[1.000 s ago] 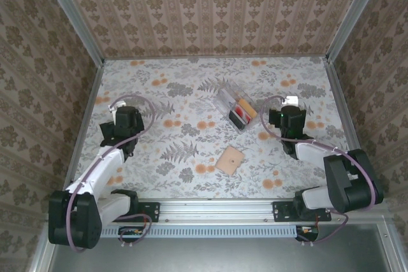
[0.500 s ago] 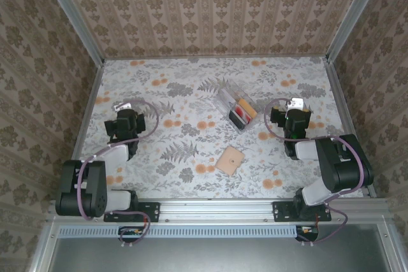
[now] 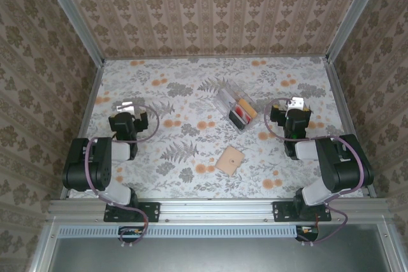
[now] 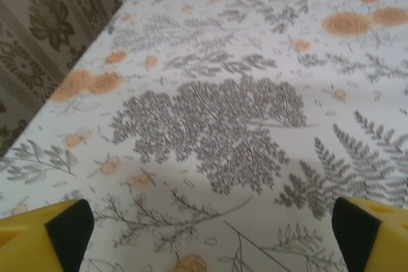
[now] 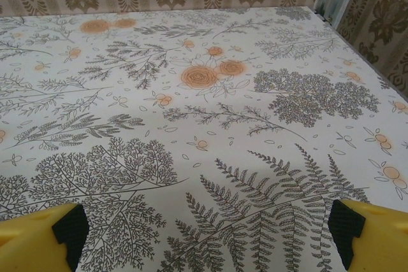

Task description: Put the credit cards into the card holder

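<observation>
I can read no text, label, brand or number on my feeds. The credit cards (image 3: 242, 111) in the clear tray (image 3: 223, 93) are too small to read; the tablecloth (image 3: 191, 93) shows only flowers.

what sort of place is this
Probably a staged robot test cell: wallpapered panels box in a floral table, left arm and right arm bolted to a metal rail at its near edge.

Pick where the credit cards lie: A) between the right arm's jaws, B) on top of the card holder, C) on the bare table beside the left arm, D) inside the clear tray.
D: the credit cards sit inside the clear tray, apart from the card holder, which lies nearer the arms' bases.
</observation>
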Controlling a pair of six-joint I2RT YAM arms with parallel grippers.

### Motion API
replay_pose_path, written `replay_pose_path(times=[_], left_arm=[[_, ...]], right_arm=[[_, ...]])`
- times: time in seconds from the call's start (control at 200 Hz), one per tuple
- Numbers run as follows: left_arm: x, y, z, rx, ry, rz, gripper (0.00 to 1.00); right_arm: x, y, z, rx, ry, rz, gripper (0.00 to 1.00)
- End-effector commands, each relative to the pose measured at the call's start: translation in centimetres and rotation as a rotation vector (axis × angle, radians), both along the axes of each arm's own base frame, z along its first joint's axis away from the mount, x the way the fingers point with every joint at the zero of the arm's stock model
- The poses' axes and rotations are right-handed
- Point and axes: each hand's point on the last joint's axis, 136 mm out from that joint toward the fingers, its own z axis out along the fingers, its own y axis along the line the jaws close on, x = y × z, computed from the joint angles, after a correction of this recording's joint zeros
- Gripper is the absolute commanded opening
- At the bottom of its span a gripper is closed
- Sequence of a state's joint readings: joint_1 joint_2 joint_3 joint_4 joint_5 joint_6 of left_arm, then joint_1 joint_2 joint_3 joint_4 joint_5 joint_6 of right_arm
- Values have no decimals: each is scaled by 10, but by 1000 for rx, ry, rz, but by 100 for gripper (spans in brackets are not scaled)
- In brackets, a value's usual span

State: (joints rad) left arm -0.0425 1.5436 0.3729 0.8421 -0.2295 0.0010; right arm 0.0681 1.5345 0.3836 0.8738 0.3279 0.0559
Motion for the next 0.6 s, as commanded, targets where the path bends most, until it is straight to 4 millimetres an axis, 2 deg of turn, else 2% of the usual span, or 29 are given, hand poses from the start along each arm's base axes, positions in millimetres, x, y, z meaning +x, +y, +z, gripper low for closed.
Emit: replay_pose_path(times=[0.0, 0.105, 0.19, 0.225, 0.29, 0.37, 0.41, 0.595], left_arm=[[8, -4, 19, -3, -76, -25, 100], [8, -12, 21, 40, -80, -37, 100], [7, -41, 19, 27, -77, -225, 100], [6, -45, 19, 33, -87, -252, 100], [8, -42, 19, 27, -78, -234, 100], [10, -10, 19, 27, -71, -36, 100], [8, -4, 19, 6, -74, -13, 100], [9, -6, 20, 16, -73, -14, 100]], right_arm=[[2, 0, 8, 17, -39, -2, 100], [2, 0, 8, 18, -39, 0, 100], [2, 0, 8, 18, -40, -1, 100], [2, 0, 8, 18, -40, -1, 100], [2, 0, 8, 18, -40, -1, 100], [2, 1, 8, 18, -39, 0, 100], [2, 0, 8, 18, -38, -1, 100], [2, 1, 8, 18, -38, 0, 100]])
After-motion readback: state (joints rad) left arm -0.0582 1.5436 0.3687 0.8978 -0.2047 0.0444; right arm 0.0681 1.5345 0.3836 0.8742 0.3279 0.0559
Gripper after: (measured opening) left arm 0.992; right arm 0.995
